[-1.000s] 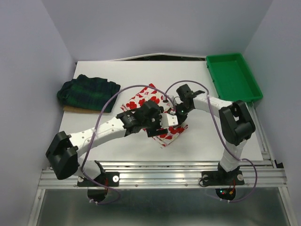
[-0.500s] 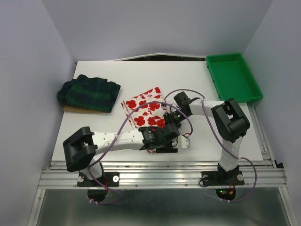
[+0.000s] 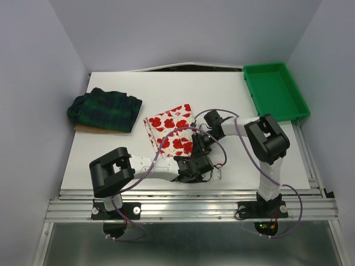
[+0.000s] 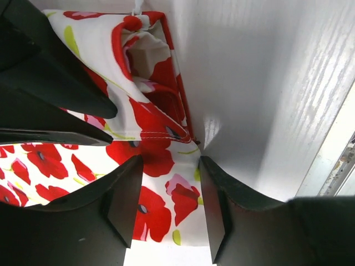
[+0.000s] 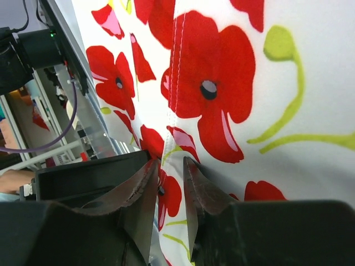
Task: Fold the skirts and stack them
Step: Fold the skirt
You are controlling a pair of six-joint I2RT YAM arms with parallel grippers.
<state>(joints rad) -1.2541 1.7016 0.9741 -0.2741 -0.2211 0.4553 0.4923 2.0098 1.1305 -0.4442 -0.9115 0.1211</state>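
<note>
High and behind the arm bases [image 3: 116, 211]: looks down over the whole table [image 3: 166, 91]. On the left wrist: faces down past the jaws, very close to the flowered skirt [image 4: 158, 152] and bare table. On the right wrist: closer yet, same skirt.

Matt cloth on a white table [image 4: 266, 83]
The poppy skirt [image 4: 161, 138] is thin, matt woven cloth with stitched hems; the plaid skirt [image 3: 105, 109] looks thicker and softer. The table shows faint grain; the green tray [image 3: 275, 91] is glossy plastic.
</note>
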